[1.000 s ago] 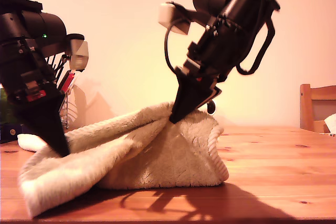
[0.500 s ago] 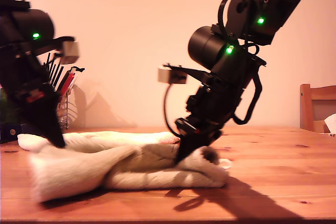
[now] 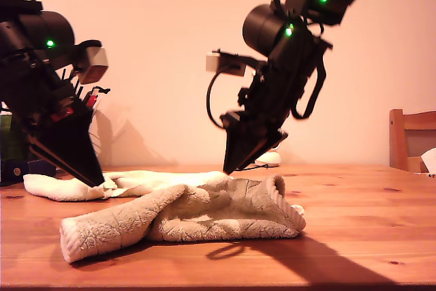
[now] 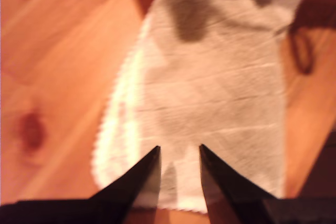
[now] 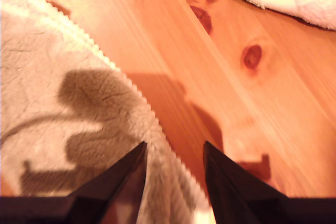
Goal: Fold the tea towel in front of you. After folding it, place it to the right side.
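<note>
On the knotty pine table, toward the exterior view's left and middle: a cream terry tea towel, lying in a loose, lumpy roll with a separate, whiter cloth behind it toward that view's left. Not yet a tidy fold, by the look of it, and not yet moved aside.

Above it, my first gripper with jaws apart and nothing held, looking down along a flat stretch of the cloth. Likewise my second gripper, parted and empty, hanging over the towel's scalloped edge with bare wood just beside it. In the exterior view, one black arm's tip in the air above the roll's left part, the other's just clear of the roll's top; cannot tell from the wrist views which is which.

For the next grasp, probably best to:
- go low at the hemmed edge, not the bulky middle
- pinch one layer only, at two matching corners
- lift evenly so the cloth hangs flat
- lay it over slowly, edges lined up.

Beyond, at the exterior view's right, a wooden chair back.
</note>
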Motion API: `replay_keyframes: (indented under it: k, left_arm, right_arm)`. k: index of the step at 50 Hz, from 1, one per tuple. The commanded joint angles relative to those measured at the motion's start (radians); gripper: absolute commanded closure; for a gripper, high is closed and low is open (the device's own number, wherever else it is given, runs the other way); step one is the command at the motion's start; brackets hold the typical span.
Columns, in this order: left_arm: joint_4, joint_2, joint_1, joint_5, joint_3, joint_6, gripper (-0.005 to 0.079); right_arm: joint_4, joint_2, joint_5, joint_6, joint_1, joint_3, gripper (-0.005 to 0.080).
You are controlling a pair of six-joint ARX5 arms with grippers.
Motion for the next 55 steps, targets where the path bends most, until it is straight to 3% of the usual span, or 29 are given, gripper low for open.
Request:
replay_keyframes:
  k: [1, 10, 16, 30, 55]
  left_arm:
    - [-0.021, 0.014, -0.007, 0.007, -0.011, -0.023, 0.0589]
    - [-0.056, 0.014, -0.01, 0.031, -0.011, -0.056, 0.0701]
    - [-0.077, 0.014, -0.01, 0.059, -0.011, -0.083, 0.0706]
    - [-0.013, 0.031, -0.042, 0.077, -0.07, -0.085, 0.0706]
    - [0.087, 0.205, -0.063, 0.077, -0.085, -0.135, 0.0707]
  right_arm:
    - [-0.05, 0.013, -0.008, 0.028, -0.007, 0.018, 0.0447]
    - [-0.177, 0.012, -0.074, 0.151, -0.039, 0.029, 0.0447]
    - [-0.237, 0.006, -0.14, 0.2, -0.061, 0.029, 0.0447]
    - [-0.357, -0.041, -0.104, 0.284, -0.066, 0.029, 0.0447]
    - [-0.495, -0.172, -0.074, 0.387, -0.066, 0.029, 0.0447]
